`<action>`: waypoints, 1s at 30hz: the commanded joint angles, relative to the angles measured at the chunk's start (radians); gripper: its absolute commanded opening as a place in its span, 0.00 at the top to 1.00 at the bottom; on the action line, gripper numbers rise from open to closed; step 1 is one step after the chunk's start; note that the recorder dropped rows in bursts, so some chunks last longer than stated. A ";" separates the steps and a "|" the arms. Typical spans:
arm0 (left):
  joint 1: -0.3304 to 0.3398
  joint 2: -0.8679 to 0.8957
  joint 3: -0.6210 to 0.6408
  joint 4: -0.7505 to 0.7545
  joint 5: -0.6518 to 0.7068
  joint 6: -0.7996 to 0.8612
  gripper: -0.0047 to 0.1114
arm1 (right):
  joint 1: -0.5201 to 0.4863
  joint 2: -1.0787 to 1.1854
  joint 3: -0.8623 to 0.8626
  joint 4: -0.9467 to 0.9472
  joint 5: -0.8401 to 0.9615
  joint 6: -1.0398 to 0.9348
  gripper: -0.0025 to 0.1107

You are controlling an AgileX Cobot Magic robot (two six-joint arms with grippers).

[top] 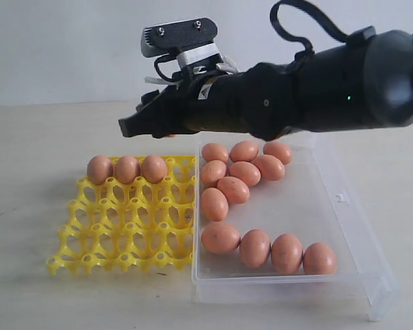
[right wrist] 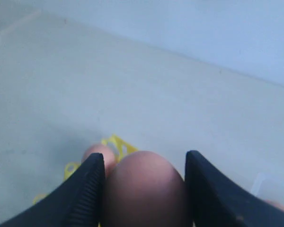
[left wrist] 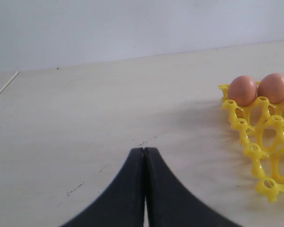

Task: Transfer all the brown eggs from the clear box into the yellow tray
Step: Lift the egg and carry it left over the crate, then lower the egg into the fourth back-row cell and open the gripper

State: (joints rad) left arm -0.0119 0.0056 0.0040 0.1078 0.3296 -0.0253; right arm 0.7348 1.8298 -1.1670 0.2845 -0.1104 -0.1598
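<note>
My right gripper (right wrist: pixel 146 158) is shut on a brown egg (right wrist: pixel 144 189) that fills the gap between its fingers. In the exterior view the right gripper (top: pixel 134 126) hangs above the far edge of the yellow tray (top: pixel 124 227), its arm reaching over the clear box (top: pixel 316 206). Three brown eggs (top: pixel 126 168) sit in the tray's far row. Several brown eggs (top: pixel 234 189) lie in the clear box, some clustered at the back and some in a row along the front. My left gripper (left wrist: pixel 144 150) is shut and empty over bare table, left of the tray (left wrist: pixel 267 137).
The clear box stands right against the tray's right side, with a small clasp (top: pixel 341 198) on its right wall. Pale tabletop lies to the left of the tray. A white wall rises behind the table.
</note>
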 commanded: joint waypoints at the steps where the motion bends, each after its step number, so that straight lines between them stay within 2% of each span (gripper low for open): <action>1: 0.001 -0.006 -0.004 -0.003 -0.010 -0.004 0.96 | 0.013 0.062 0.019 0.038 -0.221 0.030 0.98; 8: 0.001 -0.006 -0.004 -0.003 -0.010 -0.004 0.96 | 0.007 0.178 0.014 0.125 -0.388 0.028 0.98; 16: 0.001 -0.006 -0.004 -0.003 -0.010 -0.004 0.96 | 0.004 0.312 -0.090 0.172 -0.370 0.021 0.98; 21: 0.001 -0.006 -0.004 -0.003 -0.010 -0.004 0.96 | -0.016 0.315 -0.087 0.240 -0.336 -0.031 0.98; 30: 0.001 -0.006 -0.004 -0.003 -0.010 -0.004 0.96 | -0.022 0.334 -0.086 0.242 -0.302 -0.082 0.98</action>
State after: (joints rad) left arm -0.0119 0.0056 0.0040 0.1078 0.3296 -0.0253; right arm 0.7205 2.1490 -1.2483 0.5263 -0.4083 -0.2264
